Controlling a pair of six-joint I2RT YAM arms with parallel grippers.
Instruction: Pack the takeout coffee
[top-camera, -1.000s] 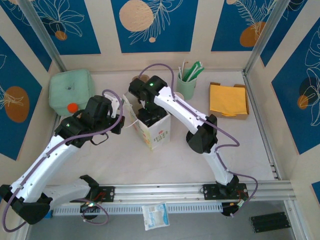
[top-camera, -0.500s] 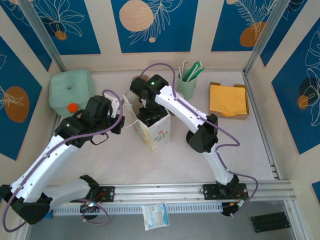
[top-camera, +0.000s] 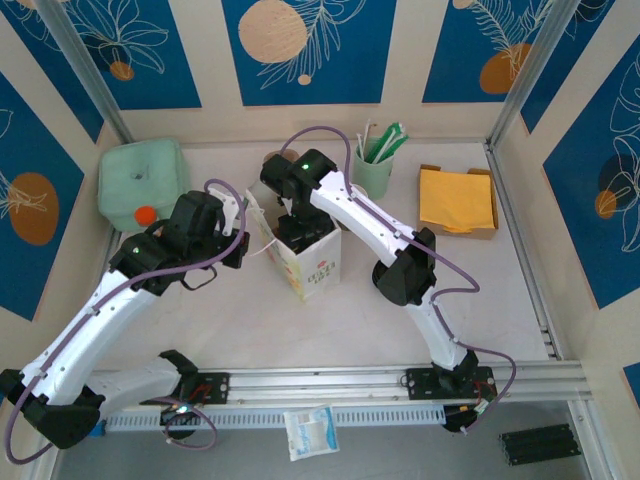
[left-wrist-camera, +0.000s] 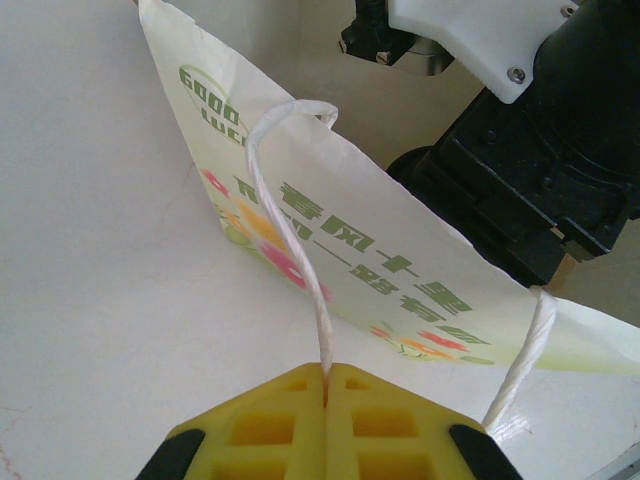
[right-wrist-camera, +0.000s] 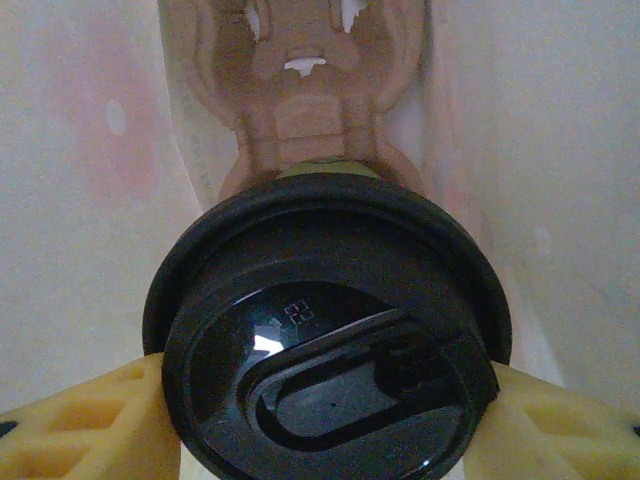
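Note:
The takeout coffee (right-wrist-camera: 325, 340) shows its round black lid from above, with my right gripper (right-wrist-camera: 325, 425) shut on it, one yellow finger (right-wrist-camera: 80, 430) at each side. It hangs inside the white paper bag (top-camera: 312, 262), above a brown pulp carrier (right-wrist-camera: 300, 100) at the bag's bottom. In the top view my right gripper (top-camera: 293, 218) reaches down into the bag's open mouth. My left gripper (left-wrist-camera: 327, 370) is shut on the bag's white string handle (left-wrist-camera: 290, 230) and holds it out to the left of the bag (left-wrist-camera: 400, 270).
A mint-green cup of straws (top-camera: 375, 165) stands just behind the bag to the right. Yellow napkins in a box (top-camera: 458, 200) lie at the back right. A green lidded container (top-camera: 140, 178) with an orange knob sits at the back left. Side walls (top-camera: 520, 250) close in the table.
The right wrist edged very slightly over the bag early on. Nothing else has visibly moved.

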